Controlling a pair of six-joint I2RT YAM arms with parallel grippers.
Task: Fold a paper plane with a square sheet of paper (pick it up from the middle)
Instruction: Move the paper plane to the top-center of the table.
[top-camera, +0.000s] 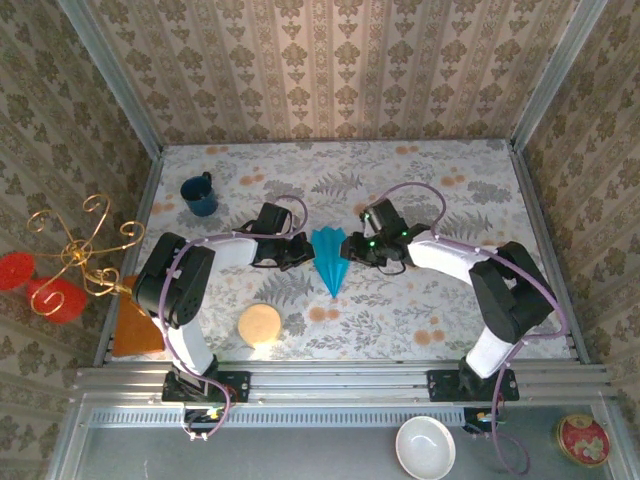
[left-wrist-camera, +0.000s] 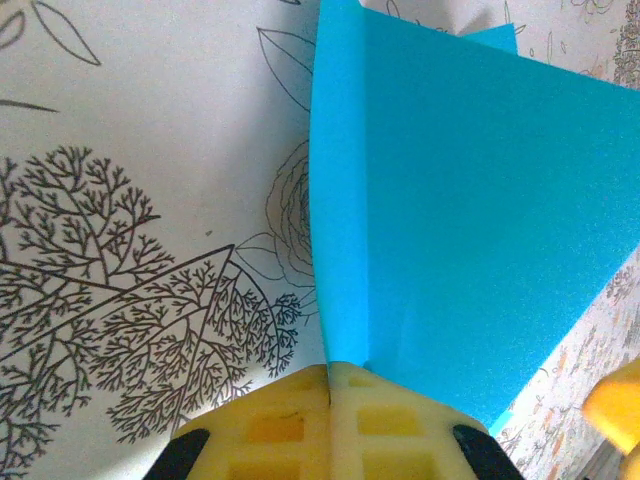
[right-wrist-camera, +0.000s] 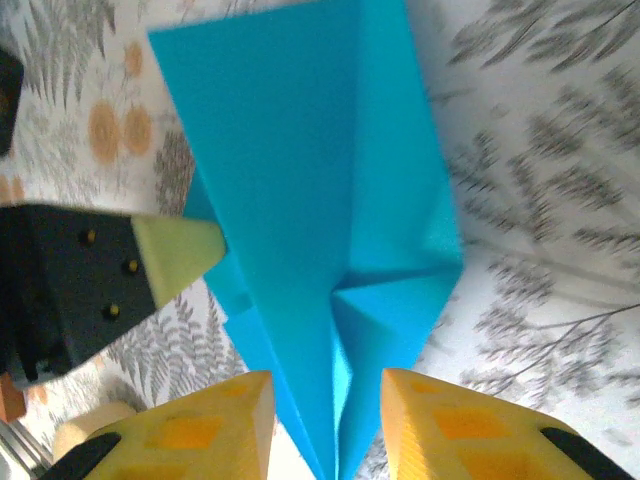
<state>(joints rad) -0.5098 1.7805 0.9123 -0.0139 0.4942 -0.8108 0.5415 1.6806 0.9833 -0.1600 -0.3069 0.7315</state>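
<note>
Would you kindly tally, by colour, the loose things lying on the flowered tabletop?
Dark blue: 1, the mug
Turquoise: 1, the folded paper
Pale yellow: 1, the round disc
Orange: 1, the triangular piece
Total: 4

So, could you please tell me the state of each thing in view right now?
paper plane: folded into a pointed dart, tip towards the arm bases.
left gripper: shut, pinching the paper plane's edge.
right gripper: open, jaws apart either side of a fold.
mug: upright, untouched.
bowl: upright, empty.
</note>
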